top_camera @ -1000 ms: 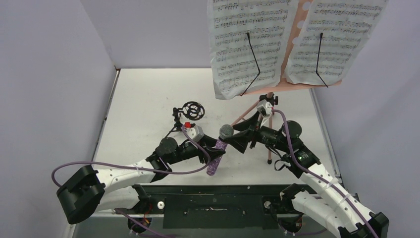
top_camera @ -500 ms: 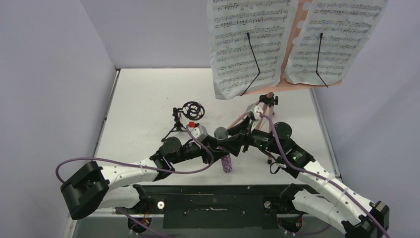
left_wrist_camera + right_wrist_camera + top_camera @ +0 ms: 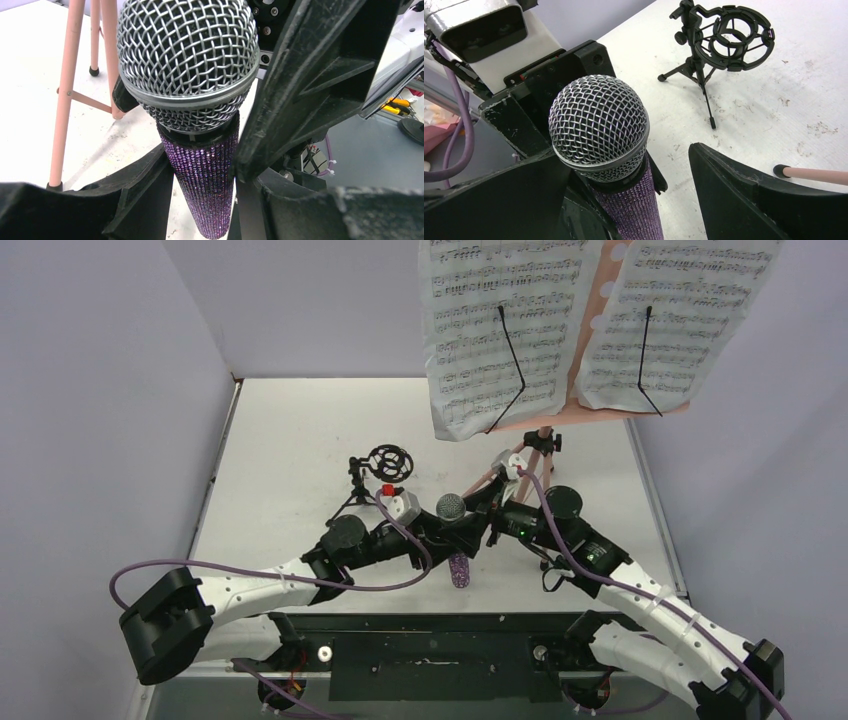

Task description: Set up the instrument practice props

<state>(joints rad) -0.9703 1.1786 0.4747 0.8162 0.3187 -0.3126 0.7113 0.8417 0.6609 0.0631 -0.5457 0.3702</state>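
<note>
A: How many of each do you have?
B: You have one microphone (image 3: pixel 452 530), one mic stand (image 3: pixel 378 472), one music stand (image 3: pixel 592 335), two pages (image 3: pixel 500 330) (image 3: pixel 690 320) upper right, and two arms (image 3: pixel 250 585) (image 3: pixel 640 590).

robot lab booth: plain walls (image 3: pixel 100 390), white table (image 3: pixel 290 430), bolted arms (image 3: pixel 260 585)

Between the jaws of the left gripper (image 3: pixel 202 200), the microphone (image 3: pixel 200 165) is glittering with a rough purple sparkle coating. Its head (image 3: pixel 187 55) is showing woven grey metal mesh with a shiny band. The gripper's fingers (image 3: pixel 140 200) are looking like matt black plastic, scuffed pale at the edges. Beyond the jaws, the pink music stand legs (image 3: pixel 62 100) are showing smooth paint, and the white table (image 3: pixel 30 60) is looking matt and scratched.
</note>
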